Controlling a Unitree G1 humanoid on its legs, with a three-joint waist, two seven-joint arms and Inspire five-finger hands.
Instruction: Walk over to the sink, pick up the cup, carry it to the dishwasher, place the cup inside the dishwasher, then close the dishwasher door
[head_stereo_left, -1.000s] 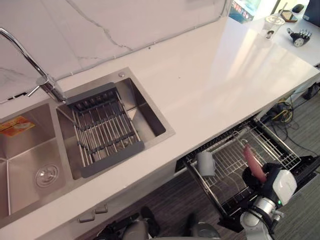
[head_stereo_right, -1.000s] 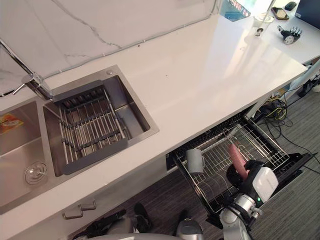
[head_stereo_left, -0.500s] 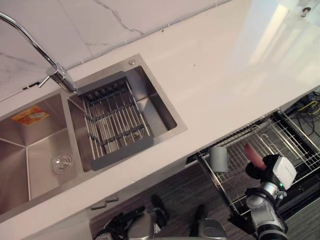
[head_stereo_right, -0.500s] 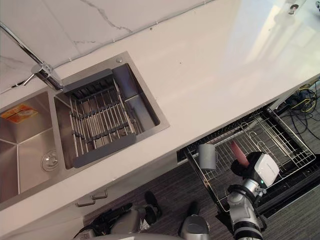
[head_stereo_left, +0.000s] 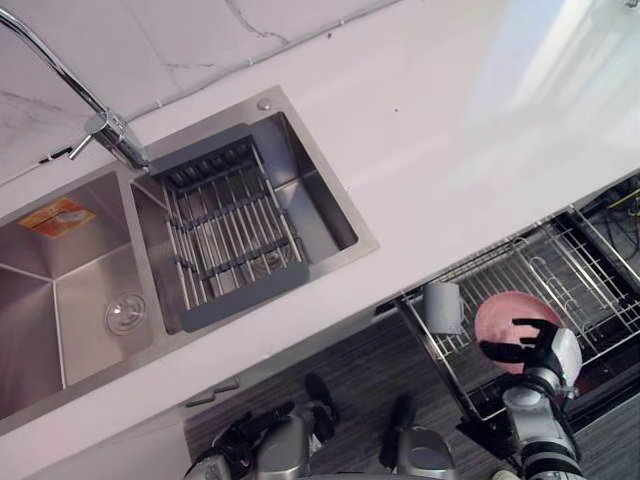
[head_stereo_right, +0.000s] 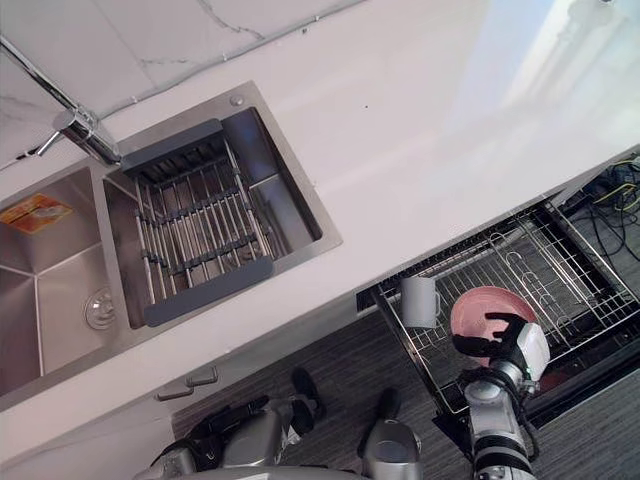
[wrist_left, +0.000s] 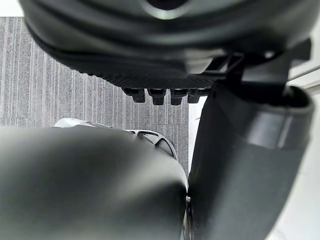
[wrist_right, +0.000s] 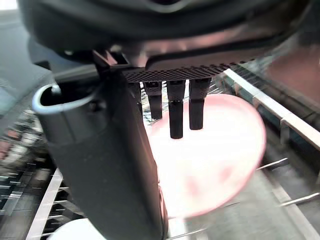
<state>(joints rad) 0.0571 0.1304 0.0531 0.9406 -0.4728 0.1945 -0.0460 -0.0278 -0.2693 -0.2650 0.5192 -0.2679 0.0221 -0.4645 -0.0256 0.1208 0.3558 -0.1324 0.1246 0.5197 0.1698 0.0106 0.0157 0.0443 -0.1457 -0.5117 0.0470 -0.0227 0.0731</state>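
The cup (head_stereo_left: 441, 306), a plain matt grey cylinder with a small handle, sits in the dishwasher rack (head_stereo_left: 590, 270), at the rack's left corner under the front edge of the bench (head_stereo_left: 450, 130). We cannot tell whether its mouth faces up or down. The rack is thin bright wire, drawn out and cut off at the right. Just beside the cup lies a round, smooth pink plate (head_stereo_left: 505, 312). The right hand (head_stereo_left: 538, 352) covers its near rim, fingers straight and spread apart from the thumb. The left hand (wrist_left: 165, 55) hangs over the floor (head_stereo_left: 370, 370), and it is open. The bench is glossy white below a veined marble wall (head_stereo_left: 150, 30). Its steel sink (head_stereo_left: 60, 290) holds a grey slatted drainer (head_stereo_left: 235, 235). The floor is dark and finely striped
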